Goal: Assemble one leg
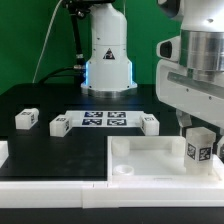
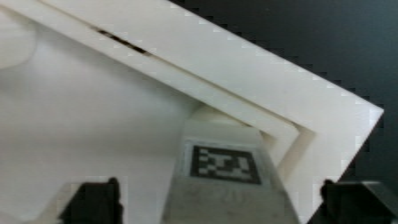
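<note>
Gripper open around upright leg, tag outward

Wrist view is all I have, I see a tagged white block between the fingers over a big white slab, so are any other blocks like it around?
Observer: Yes. The exterior view shows three more on the black table: one far block toward that view's left, and two blocks flanking the marker board.
Operator: Where on the slab is my block?
Observer: The leg is at the slab's corner on the exterior view's right.
Operator: Is the gripper upright?
Observer: The gripper points straight down over that corner.
</note>
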Tool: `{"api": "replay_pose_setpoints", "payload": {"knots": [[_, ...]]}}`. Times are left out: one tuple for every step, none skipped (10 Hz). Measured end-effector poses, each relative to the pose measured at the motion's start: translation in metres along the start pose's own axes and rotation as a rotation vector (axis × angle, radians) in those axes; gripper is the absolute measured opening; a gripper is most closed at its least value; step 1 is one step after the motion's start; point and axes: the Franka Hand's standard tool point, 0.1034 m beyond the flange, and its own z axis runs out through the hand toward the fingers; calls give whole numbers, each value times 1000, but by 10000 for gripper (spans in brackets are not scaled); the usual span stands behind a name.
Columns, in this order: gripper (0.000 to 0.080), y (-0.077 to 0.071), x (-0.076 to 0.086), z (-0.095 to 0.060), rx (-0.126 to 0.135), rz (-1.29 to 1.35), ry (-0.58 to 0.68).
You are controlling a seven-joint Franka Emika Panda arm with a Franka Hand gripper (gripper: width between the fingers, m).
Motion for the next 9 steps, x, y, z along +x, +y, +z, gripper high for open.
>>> {"api": "replay_pose_setpoints", "payload": {"knots": [[630, -1, -2, 0, -2, -145, 4], [630, -2, -4, 0, -2, -264, 3], [646, -2, -5, 0, -1, -379, 2], [646, -2, -5, 0, -2, -538, 3], [649, -2, -4, 0, -3, -665, 4], [649, -1, -2, 0, -3, -764, 4], [649, 0, 2, 0, -4, -905, 4], [649, 1, 6, 0, -12, -1072, 10], [649, 2, 8, 0, -22, -1206, 15]]}}
